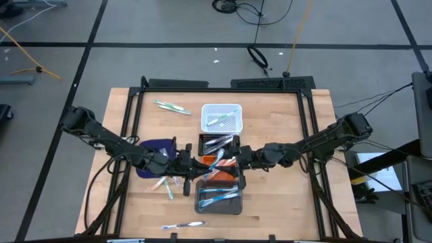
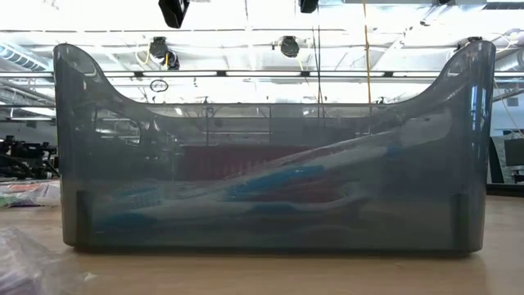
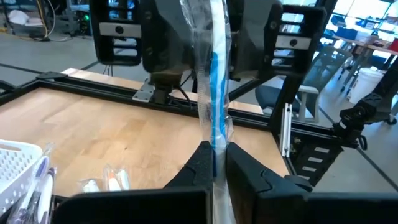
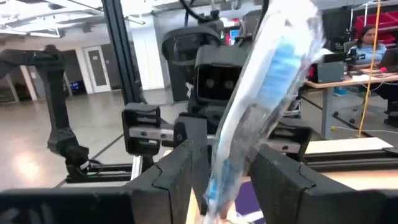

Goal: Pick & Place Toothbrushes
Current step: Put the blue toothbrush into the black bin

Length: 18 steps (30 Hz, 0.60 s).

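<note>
A blue-accented toothbrush (image 1: 217, 160) in a clear wrapper hangs in the air between my two grippers, above the row of trays. My left gripper (image 1: 197, 164) comes at it from the table's left and is shut on it. My right gripper (image 1: 237, 158) comes from the right and has a finger on each side of it. More toothbrushes lie in the clear grey tray (image 2: 270, 205), in the white basket (image 1: 221, 117) and in the dark tray (image 1: 219, 143). Loose ones lie on the wood (image 1: 172, 106), (image 1: 166, 186), (image 1: 182, 225). My left gripper (image 3: 216, 165) pinches the wrapped toothbrush's shaft (image 3: 215, 134) between its two fingers, level from the table's left. The brush is lifted clear and runs on toward the other gripper. My right gripper (image 4: 230, 180) has the wrapped toothbrush (image 4: 261, 106) between its two fingers, level from the table's right. The wrapper sits in the gap and the fingers (image 4: 186, 177) are not yet shut on it. The brush leans aslant out of the fingers.
A dark blue mat (image 1: 154, 152) lies under my left arm. An orange-lined tray (image 1: 223, 175) sits between the dark tray and the grey tray. A black frame (image 1: 135, 108) borders the table. Bare wood shows toward the far left and the right side.
</note>
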Each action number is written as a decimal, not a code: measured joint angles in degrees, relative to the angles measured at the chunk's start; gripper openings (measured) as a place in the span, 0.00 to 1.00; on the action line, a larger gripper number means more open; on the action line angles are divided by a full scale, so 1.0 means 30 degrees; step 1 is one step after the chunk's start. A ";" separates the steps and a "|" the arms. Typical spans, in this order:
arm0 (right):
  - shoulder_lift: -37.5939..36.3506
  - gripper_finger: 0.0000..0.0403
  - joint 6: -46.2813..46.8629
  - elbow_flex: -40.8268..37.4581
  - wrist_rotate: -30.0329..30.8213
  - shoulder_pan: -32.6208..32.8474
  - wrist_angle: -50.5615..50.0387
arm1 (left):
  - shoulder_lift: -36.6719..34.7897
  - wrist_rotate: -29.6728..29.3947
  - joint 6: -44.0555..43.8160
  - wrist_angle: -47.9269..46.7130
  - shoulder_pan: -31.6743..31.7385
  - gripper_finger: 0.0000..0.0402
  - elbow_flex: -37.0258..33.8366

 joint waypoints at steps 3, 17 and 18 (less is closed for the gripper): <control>0.0022 0.32 -0.0006 0.0000 -0.0026 -0.0006 -0.0071 | 0.0000 -0.0006 0.0051 -0.0007 0.0000 0.02 0.0000; 0.0015 0.02 -0.0637 0.0000 -0.0069 -0.0028 -0.0296 | -0.0007 -0.0066 0.0044 -0.0190 0.0000 0.07 0.0000; 0.0015 0.02 -0.0603 0.0000 -0.0069 -0.0028 -0.0380 | -0.0007 -0.0066 0.0047 -0.0227 0.0000 0.07 0.0000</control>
